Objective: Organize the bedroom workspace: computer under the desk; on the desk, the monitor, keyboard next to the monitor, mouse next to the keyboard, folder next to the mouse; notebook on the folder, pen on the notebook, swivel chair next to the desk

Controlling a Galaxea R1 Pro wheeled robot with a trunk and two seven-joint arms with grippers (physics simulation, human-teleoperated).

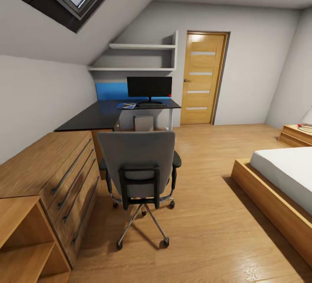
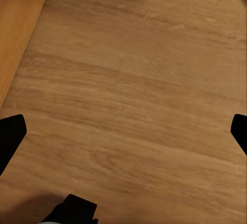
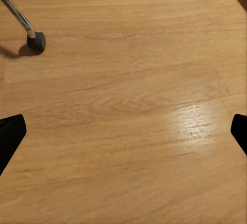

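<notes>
The grey swivel chair with black armrests (image 1: 139, 175) is seen well before the black-topped desk (image 1: 99, 116), not yet pushed beside it; the left gripper (image 2: 123, 131) and the right gripper (image 3: 123, 131) are spread wide, empty, over the light wood floor (image 3: 134, 106).

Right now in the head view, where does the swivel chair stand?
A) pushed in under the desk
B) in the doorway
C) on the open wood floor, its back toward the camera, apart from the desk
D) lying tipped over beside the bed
C. The swivel chair stands upright on the wood floor showing the rear of its grey backrest, with open floor between it and the desk farther back, where the monitor stands.
</notes>
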